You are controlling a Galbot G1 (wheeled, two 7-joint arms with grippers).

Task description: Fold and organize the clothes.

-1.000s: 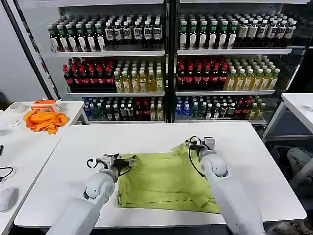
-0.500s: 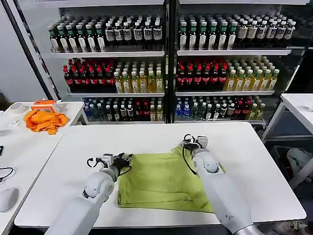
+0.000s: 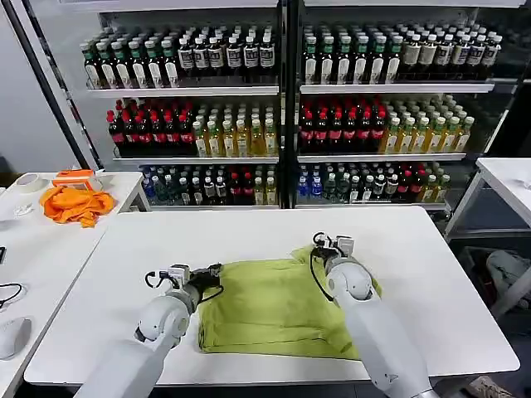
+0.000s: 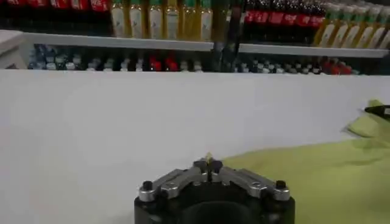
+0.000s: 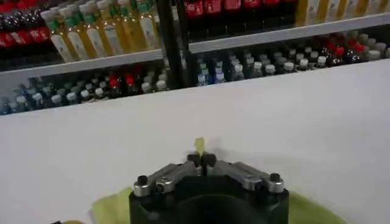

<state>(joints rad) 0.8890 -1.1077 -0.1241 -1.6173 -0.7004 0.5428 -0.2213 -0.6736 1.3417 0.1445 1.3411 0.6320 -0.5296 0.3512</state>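
The lime-green T-shirt point(image 3: 278, 307) lies spread on the white table point(image 3: 124, 282) before me. My left gripper point(image 3: 211, 271) pinches its far left corner; my right gripper point(image 3: 319, 242) is clenched on its far right corner. Bottle shelves point(image 3: 282, 108) stand behind.

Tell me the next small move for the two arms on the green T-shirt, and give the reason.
Probably pull both pinched far corners a little apart to stretch the far edge straight. The left pincer and right pincer are each shut on a bit of fabric at the far edge of the lime-green T-shirt, which lies flat on the white table, so the far edge can be pulled taut and smoothed.
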